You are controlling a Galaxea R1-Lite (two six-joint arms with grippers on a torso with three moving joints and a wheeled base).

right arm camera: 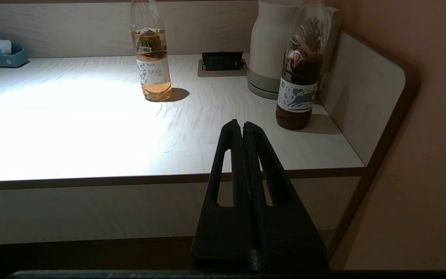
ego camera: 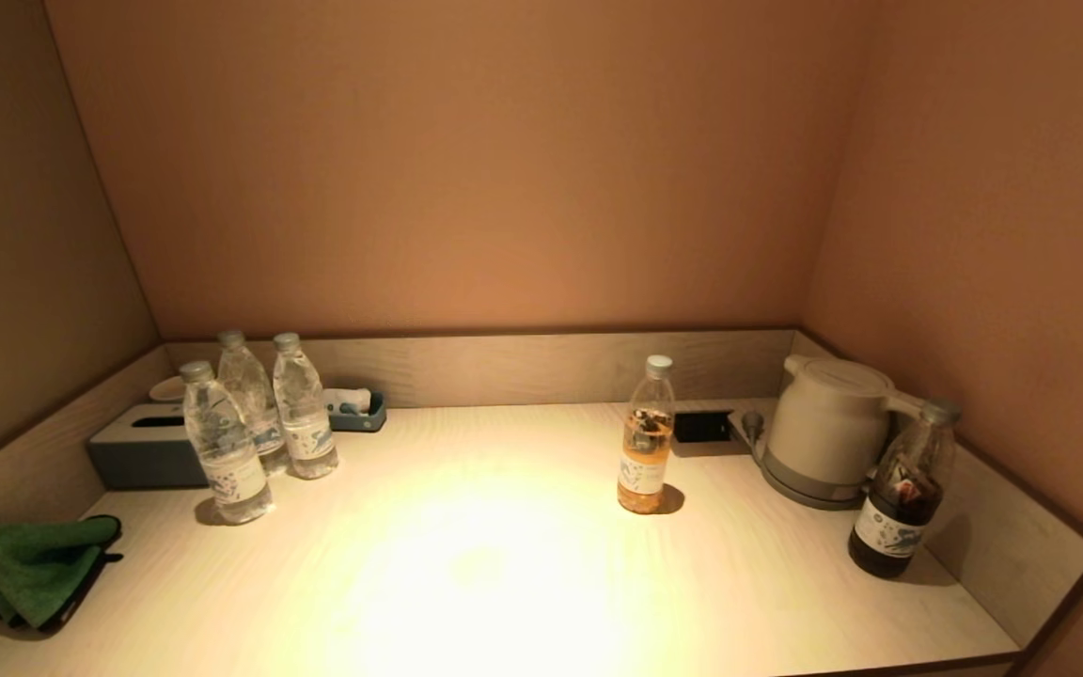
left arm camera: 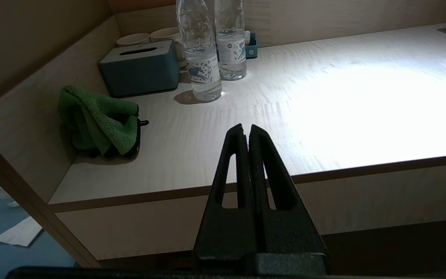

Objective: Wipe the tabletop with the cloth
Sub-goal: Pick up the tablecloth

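Observation:
A green cloth (ego camera: 29, 564) lies crumpled over a dark object at the near left corner of the pale wooden tabletop (ego camera: 485, 574); it also shows in the left wrist view (left arm camera: 97, 120). My left gripper (left arm camera: 246, 128) is shut and empty, held off the table's front edge, to the right of the cloth. My right gripper (right arm camera: 242, 124) is shut and empty, off the front edge near the right end. Neither gripper shows in the head view.
Three clear water bottles (ego camera: 255, 423), a grey tissue box (ego camera: 142, 451) and a small blue tray (ego camera: 358, 409) stand at the back left. An amber-drink bottle (ego camera: 645, 437) stands mid-table. A white kettle (ego camera: 828, 428), a socket (ego camera: 701, 425) and a dark-drink bottle (ego camera: 903, 489) are at the right. Raised panels rim the table.

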